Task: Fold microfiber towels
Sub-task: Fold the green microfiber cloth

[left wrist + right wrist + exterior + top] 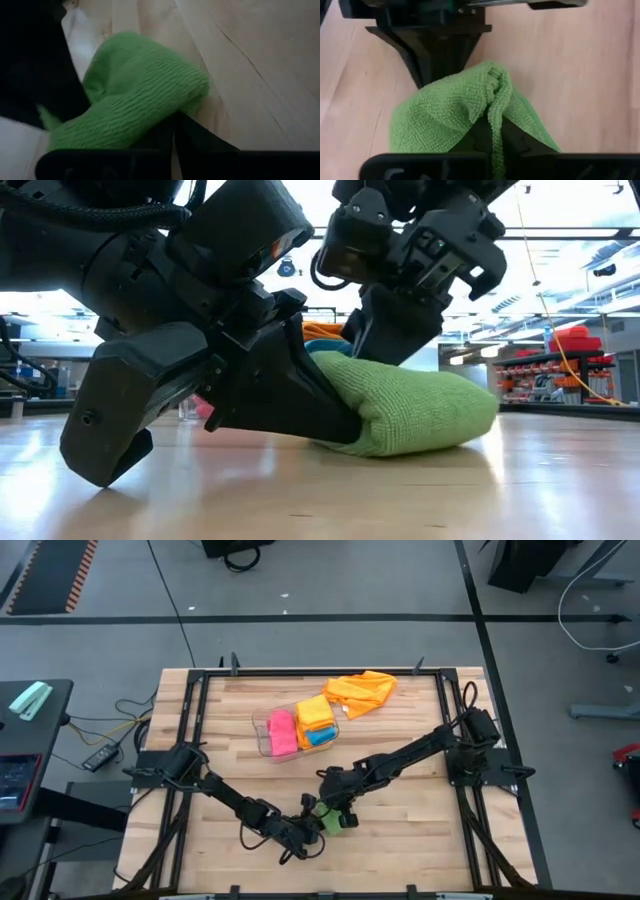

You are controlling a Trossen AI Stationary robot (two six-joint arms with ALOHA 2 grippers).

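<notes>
Fingers (175, 145) of 2 grippers pinching green towel (420, 410)

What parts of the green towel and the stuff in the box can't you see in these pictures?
- Green towel, low view: its near end is hidden behind the left gripper.
- High view: the towel is mostly covered by both arms.
- Clear bin, high view: can't see what is under the top towels inside.

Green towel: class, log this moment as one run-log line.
green towel bunched on table | left tool shut on it | right tool shut on it
</notes>
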